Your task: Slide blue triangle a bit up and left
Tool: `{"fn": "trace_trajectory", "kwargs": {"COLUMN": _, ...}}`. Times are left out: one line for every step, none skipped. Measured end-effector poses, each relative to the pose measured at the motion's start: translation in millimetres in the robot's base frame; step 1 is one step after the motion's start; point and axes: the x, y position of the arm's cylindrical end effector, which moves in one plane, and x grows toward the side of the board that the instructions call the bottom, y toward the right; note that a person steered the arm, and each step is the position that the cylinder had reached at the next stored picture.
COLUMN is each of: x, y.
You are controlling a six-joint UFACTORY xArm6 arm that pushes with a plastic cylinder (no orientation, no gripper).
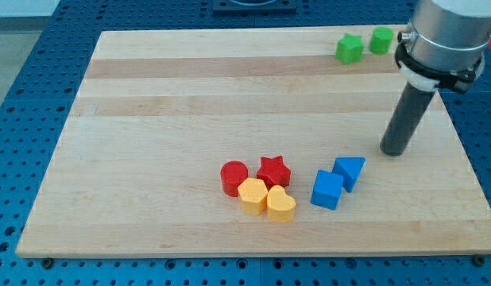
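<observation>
The blue triangle [349,171] lies on the wooden board [190,95] at the lower right, touching the blue cube [327,190] at its lower left. My tip [393,151] rests on the board to the right of the triangle and slightly above it, a short gap apart from it.
A red cylinder [233,177], a red star [273,171], a yellow hexagon [253,196] and a yellow heart [281,205] cluster left of the blue blocks. A green star [349,49] and a green cylinder [380,40] sit at the top right, by the arm.
</observation>
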Motion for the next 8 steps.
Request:
{"fn": "trace_trajectory", "kwargs": {"x": 72.1, "y": 2.5}}
{"fn": "trace_trajectory", "kwargs": {"x": 81.4, "y": 2.5}}
{"fn": "trace_trajectory", "kwargs": {"x": 81.4, "y": -40.2}}
{"fn": "trace_trajectory", "kwargs": {"x": 81.4, "y": -62.8}}
{"fn": "trace_trajectory", "kwargs": {"x": 73.3, "y": -62.8}}
{"fn": "trace_trajectory", "kwargs": {"x": 47.2, "y": -62.8}}
{"fn": "trace_trajectory", "kwargs": {"x": 25.5, "y": -62.8}}
{"fn": "trace_trajectory", "kwargs": {"x": 12.6, "y": -62.8}}
